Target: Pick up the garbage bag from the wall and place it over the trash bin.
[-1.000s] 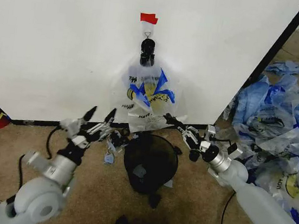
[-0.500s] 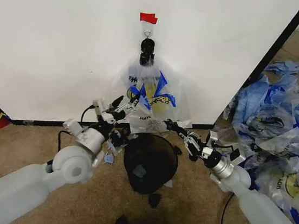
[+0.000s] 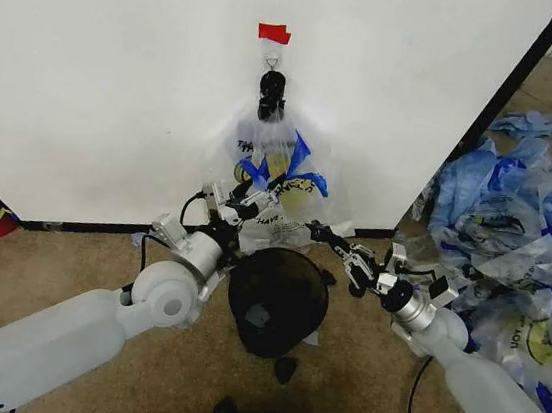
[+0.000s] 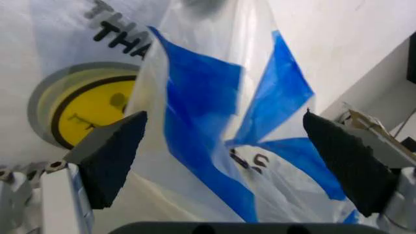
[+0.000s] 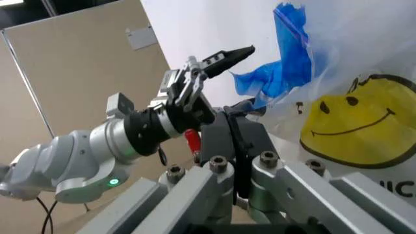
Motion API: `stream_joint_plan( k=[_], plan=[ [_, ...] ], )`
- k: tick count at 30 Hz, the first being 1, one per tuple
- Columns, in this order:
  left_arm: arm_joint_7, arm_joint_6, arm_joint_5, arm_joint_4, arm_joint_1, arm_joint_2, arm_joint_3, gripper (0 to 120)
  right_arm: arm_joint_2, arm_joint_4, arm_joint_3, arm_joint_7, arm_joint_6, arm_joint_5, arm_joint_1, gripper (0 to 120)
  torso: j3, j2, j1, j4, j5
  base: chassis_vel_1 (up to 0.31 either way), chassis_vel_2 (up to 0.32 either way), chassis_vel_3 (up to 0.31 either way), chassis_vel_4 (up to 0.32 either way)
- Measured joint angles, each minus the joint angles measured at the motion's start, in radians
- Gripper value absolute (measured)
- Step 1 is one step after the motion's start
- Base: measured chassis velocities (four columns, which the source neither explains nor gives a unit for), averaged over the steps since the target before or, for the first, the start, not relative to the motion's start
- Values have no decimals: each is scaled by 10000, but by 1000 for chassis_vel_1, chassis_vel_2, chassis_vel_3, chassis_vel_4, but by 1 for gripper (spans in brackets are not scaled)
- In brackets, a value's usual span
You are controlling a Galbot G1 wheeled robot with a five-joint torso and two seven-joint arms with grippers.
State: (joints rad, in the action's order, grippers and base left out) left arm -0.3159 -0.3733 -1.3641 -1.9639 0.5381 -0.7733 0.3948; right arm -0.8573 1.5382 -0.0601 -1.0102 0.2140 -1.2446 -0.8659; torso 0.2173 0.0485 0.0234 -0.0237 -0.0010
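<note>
White wall (image 3: 101, 74) and tan carpet frame our head view: the garbage bag (image 3: 277, 181) hangs from a black clip (image 3: 271, 95) over the trash bin (image 3: 277, 297), our left gripper (image 3: 242, 197) at its front, our right gripper (image 3: 328, 236) by its lower corner. Our left wrist view shows the black pads (image 4: 110, 151) spread wide, straddling a blue handle (image 4: 201, 131) to pinch it, gripping nothing. Our right wrist view shows fingers (image 5: 234, 141) nearly together, seemingly empty, near the smiley print (image 5: 354, 129).

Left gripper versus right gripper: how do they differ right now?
The left gripper is open, fingers spread toward the bag's blue handles; the right gripper has its fingers together. The left sits at the bag's middle, the right lower, at its bottom right corner. Both are at the bag hanging on the wall, near the bin.
</note>
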Motion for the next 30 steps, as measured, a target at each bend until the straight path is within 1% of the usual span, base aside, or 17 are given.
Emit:
stream_joint_plan(
  k=[3, 4, 5, 8, 10, 11, 12, 13, 15, 16, 17, 21, 22, 23, 25, 26, 30],
  plan=[
    [-36, -22, -34, 88, -23, -10, 0, 82, 3, -89, 11, -35, 7, 12, 76, 0, -1, 0, 0, 1, 0, 0, 0, 0, 0],
    [-36, -22, -34, 88, -23, -10, 0, 82, 3, -89, 11, -35, 7, 12, 76, 0, -1, 0, 0, 1, 0, 0, 0, 0, 0],
    [-40, -24, -36, 103, -23, -12, 0, 79, 3, -101, 18, -35, 8, 13, 90, 0, -1, 0, 0, 2, 0, 0, 0, 0, 0],
    [-51, -35, -45, 160, -30, -40, 0, 67, 3, -153, 54, -42, 10, 13, 158, 0, -1, 0, 0, 2, -1, 0, 0, 0, 0],
    [-65, -41, -46, 191, -63, -56, 19, 57, 3, -204, 87, -61, 12, 13, 233, 0, -1, 0, 0, 1, 0, 0, 0, 0, 0],
    [-67, -41, -46, 190, -76, -57, 28, 53, 3, -223, 97, -69, 12, 12, 255, 0, -1, 0, 0, 1, 0, 0, 0, 0, 0],
    [-67, -41, -46, 190, -76, -57, 28, 53, 3, -223, 97, -69, 12, 12, 255, 0, -1, 0, 0, 1, 0, 0, 0, 0, 0],
    [-79, -42, -49, 191, -103, -55, 48, 47, 1, -250, 113, -77, 12, 9, 280, 0, -1, 0, 0, 1, 0, 0, 0, 0, 0],
    [-85, -42, -49, 190, -128, -41, 82, 41, -1, -271, 130, -85, 12, 7, 294, 0, -1, 0, 0, 1, 0, 0, 0, 0, 0],
    [-87, -43, -49, 191, -150, -29, 116, 35, -12, -304, 137, -109, 12, 10, 314, 0, -1, 0, 0, 1, 1, 0, 0, 0, 0],
    [-87, -43, -49, 191, -150, -29, 116, 35, -12, -304, 137, -109, 12, 10, 314, 0, -1, 0, 0, 1, 1, 0, 0, 0, 0],
    [-141, -43, -35, 145, -190, -40, 167, 16, -24, -338, 149, -119, 13, 6, 373, 0, -1, 0, 0, 1, 0, 0, 0, 0, 0],
    [-150, -42, -30, 119, -191, -40, 182, 13, -23, -339, 150, -119, 14, 5, 373, 0, -1, 0, 0, 1, 0, 0, 0, 0, 0],
    [-150, -42, -30, 119, -191, -40, 182, 13, -23, -339, 150, -119, 14, 5, 373, 0, -1, 0, 0, 1, 0, 0, 0, 0, 0],
    [-165, -37, -24, 44, -191, -34, 192, 3, -22, -347, 146, -118, 17, 3, 372, 0, -1, 0, 0, 1, 0, 0, 0, 0, 0],
    [-173, -31, -18, -5, -184, -28, 196, 0, -22, -361, 139, -116, 21, 0, 369, 0, -1, 0, 0, 1, 1, 0, 0, 0, 0],
    [-180, -24, 14, -95, -116, -1, 230, 0, -28, -383, 115, -114, 28, 0, 356, 0, -1, 0, 0, 0, 0, 0, 0, 0, 0]
  ],
)
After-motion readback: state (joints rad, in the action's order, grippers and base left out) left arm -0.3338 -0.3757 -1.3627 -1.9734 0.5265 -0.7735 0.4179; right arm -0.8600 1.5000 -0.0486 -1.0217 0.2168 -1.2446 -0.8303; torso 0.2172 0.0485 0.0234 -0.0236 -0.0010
